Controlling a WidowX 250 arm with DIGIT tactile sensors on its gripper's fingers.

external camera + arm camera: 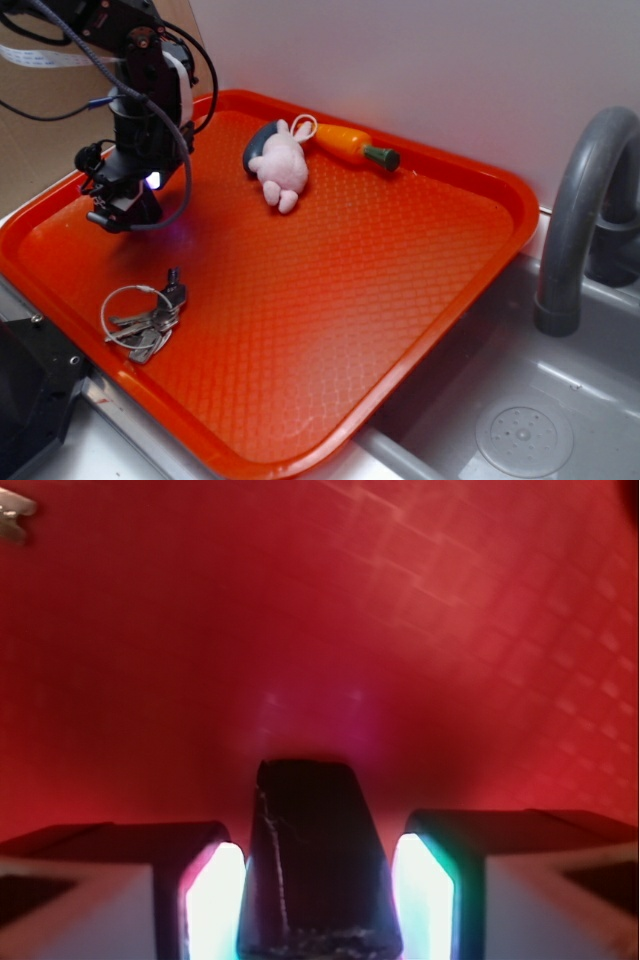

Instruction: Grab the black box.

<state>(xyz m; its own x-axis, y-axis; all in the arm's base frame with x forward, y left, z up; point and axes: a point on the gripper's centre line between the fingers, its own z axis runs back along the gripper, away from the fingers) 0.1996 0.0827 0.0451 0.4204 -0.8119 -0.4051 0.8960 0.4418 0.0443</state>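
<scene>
Gripper (318,880) low over tray (420,260) | jaws closed on box (315,850) | approach, closing done | lifting remains

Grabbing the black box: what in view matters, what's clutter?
In play: black box, sitting between the fingers of the tool; orange tray under it.

Clutter: pink plush bunny, toy carrot, dark grey-blue oval thing behind the bunny, key ring, grey faucet.

Bare tray (330,300) spreads right of the pincer (125,212); keys (145,315) lie near (bunny (283,165), carrot (355,145) well apart).
</scene>
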